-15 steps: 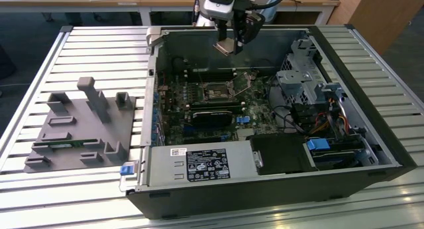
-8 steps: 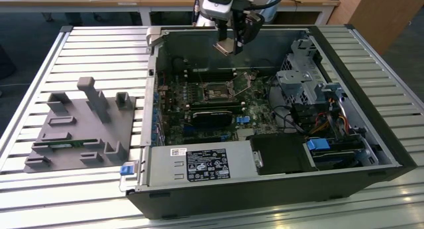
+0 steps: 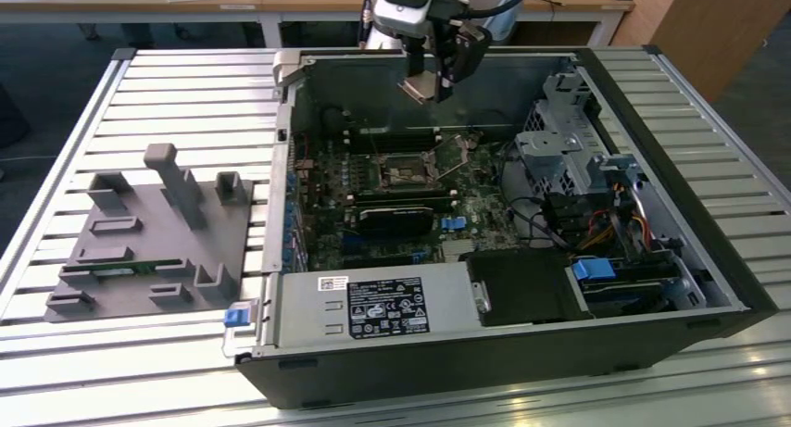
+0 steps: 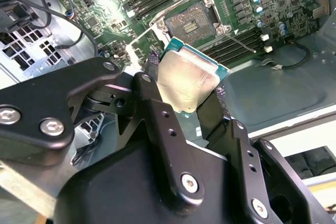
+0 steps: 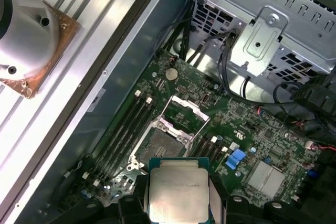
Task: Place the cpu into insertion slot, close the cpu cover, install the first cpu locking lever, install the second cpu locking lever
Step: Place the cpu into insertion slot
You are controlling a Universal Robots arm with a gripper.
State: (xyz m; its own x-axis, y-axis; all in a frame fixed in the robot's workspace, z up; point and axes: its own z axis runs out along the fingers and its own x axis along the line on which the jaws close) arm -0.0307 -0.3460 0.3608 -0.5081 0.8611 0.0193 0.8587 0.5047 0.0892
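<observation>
Presently: gripper (image 3: pixel 431 86) high over the far side of the open computer case (image 3: pixel 495 371); its two black fingers (image 4: pixel 152 72) pinch opposite edges of the cpu (image 4: pixel 186 80), pale metal face showing in both wrist views; cpu held in the air, well apart from the green motherboard (image 5: pixel 241 129) below; insertion slot (image 5: pixel 159 148) bare, dark centre exposed, near the board's middle; cpu cover (image 5: pixel 191 107) swung up and open at the slot's edge; thin locking lever (image 4: pixel 242 40) lying loose beside the slot; long black memory slots (image 5: pixel 123 135) just beside the socket; grey moulded fixture (image 3: pixel 148 242) on the slatted table (image 3: pixel 198 84), at the exterior view's left of the case.
</observation>
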